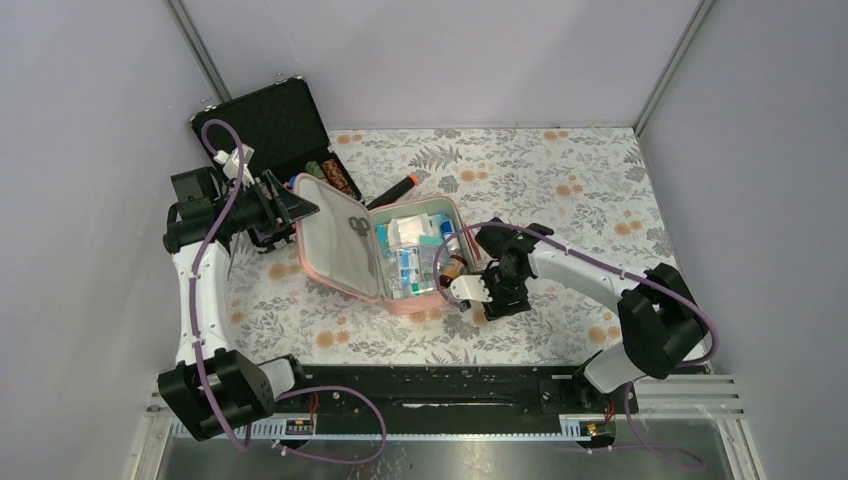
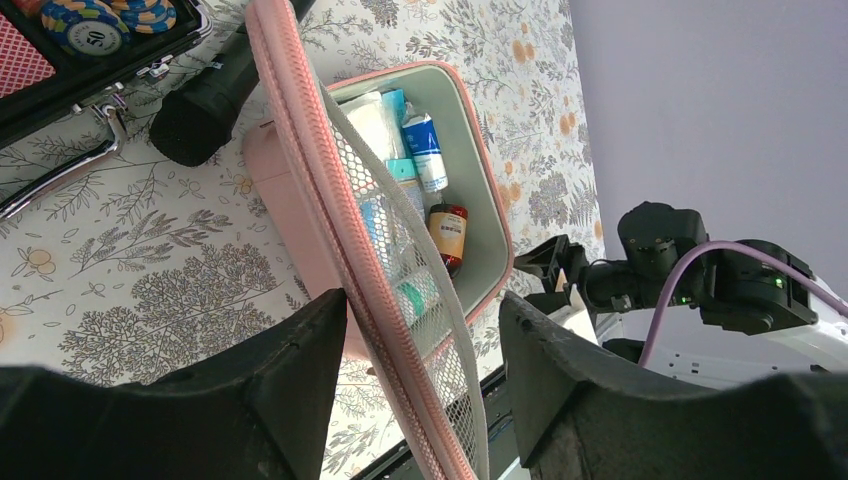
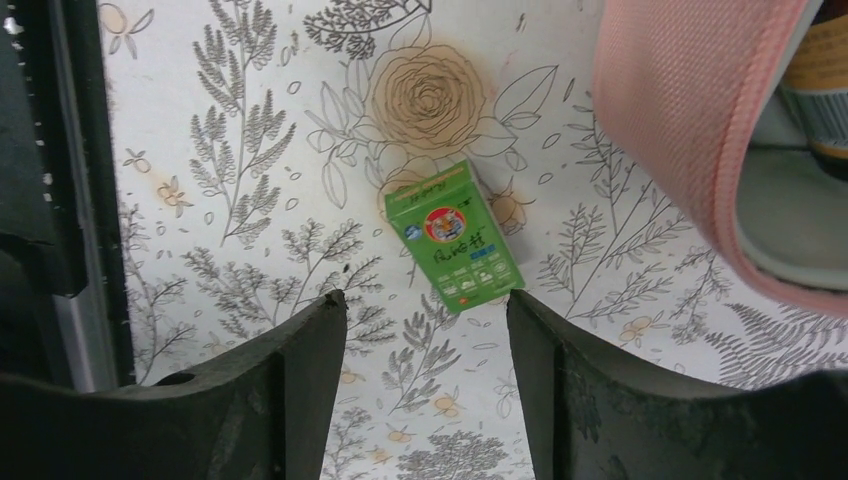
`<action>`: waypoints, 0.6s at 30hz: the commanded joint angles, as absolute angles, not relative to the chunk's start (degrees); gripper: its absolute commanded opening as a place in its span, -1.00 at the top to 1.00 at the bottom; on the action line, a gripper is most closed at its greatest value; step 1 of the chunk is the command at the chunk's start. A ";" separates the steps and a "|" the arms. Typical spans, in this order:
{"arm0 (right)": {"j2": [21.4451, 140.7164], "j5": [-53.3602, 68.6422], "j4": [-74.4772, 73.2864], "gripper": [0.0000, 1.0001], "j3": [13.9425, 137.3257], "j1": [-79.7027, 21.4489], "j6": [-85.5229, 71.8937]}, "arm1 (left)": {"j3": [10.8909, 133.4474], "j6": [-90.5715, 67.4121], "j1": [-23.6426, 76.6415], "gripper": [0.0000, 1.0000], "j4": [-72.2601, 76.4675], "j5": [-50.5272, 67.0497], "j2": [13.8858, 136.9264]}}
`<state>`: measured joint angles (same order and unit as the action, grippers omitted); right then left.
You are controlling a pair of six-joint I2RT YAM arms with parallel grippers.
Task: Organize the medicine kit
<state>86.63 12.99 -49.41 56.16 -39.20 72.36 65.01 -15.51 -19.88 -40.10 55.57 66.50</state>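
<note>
The pink medicine kit lies open, long axis running diagonally, lid upright and between the left gripper's parted fingers, while the right gripper hovers spread over a green box.

Plain grey walls around a floral-patterned tabletop, seemingly evenly lit.

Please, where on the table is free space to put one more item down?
The far right of the tablecloth, beyond the right gripper, is bare. So is the near strip in front of the medicine kit. Crowded: far left, around the black case.
</note>
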 commanded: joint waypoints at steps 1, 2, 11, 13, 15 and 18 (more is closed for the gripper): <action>88.62 13.41 -45.94 -0.32 55.77 -39.07 76.10 | 65.90 -16.07 -19.93 -0.15 -37.07 57.98 67.09; 88.98 13.13 -45.26 -0.30 55.40 -39.05 76.46 | 65.93 -16.04 -19.94 -0.15 -37.05 57.94 67.13; 93.98 9.75 -42.84 -0.09 54.07 -39.50 77.42 | 65.93 -15.96 -19.91 -0.14 -37.02 57.78 67.66; 94.80 9.74 -42.77 -0.03 54.05 -39.59 76.91 | 66.06 -15.99 -19.94 -0.14 -37.02 57.66 67.77; 95.41 9.76 -42.73 0.02 53.85 -39.80 76.63 | 66.01 -16.07 -19.95 -0.14 -37.01 57.72 67.87; 95.19 10.20 -42.70 0.06 53.10 -40.02 76.26 | 66.01 -16.15 -19.95 -0.15 -37.06 57.90 68.09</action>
<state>93.06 10.96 -41.43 54.46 -39.51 76.34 65.01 -15.90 -19.88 -39.31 55.66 67.88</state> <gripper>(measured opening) 0.486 0.571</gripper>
